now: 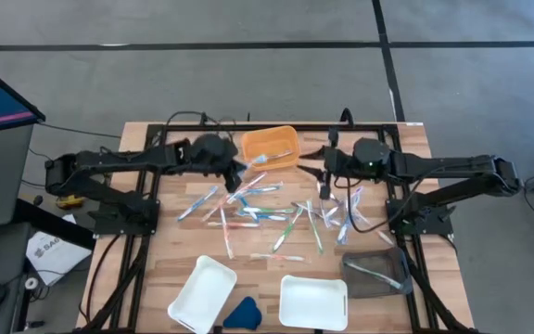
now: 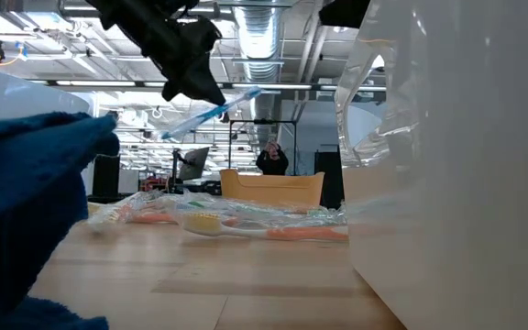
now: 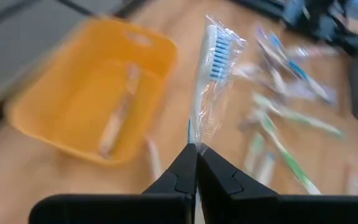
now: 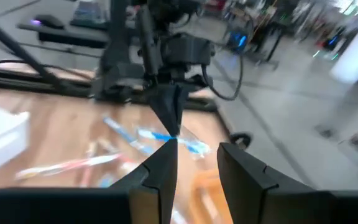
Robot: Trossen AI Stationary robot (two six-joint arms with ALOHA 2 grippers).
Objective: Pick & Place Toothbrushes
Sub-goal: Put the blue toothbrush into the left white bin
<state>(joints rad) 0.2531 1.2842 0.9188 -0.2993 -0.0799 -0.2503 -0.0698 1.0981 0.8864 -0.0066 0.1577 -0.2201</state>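
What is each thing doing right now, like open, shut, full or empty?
Left end effector: shut on a blue-bristled toothbrush in clear wrapper, held in the air.
Right end effector: open, holding nothing.
Orange plastic bin: has a toothbrush inside.
Grey mesh tray: has a green toothbrush inside.
Two white rectangular trays: empty.
Loose toothbrushes: scattered flat on the wooden table.

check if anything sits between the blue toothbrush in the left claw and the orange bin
Nothing visible does. The left claw holds the wrapped blue toothbrush in the air beside the orange bin, whose open top shows only one toothbrush inside.
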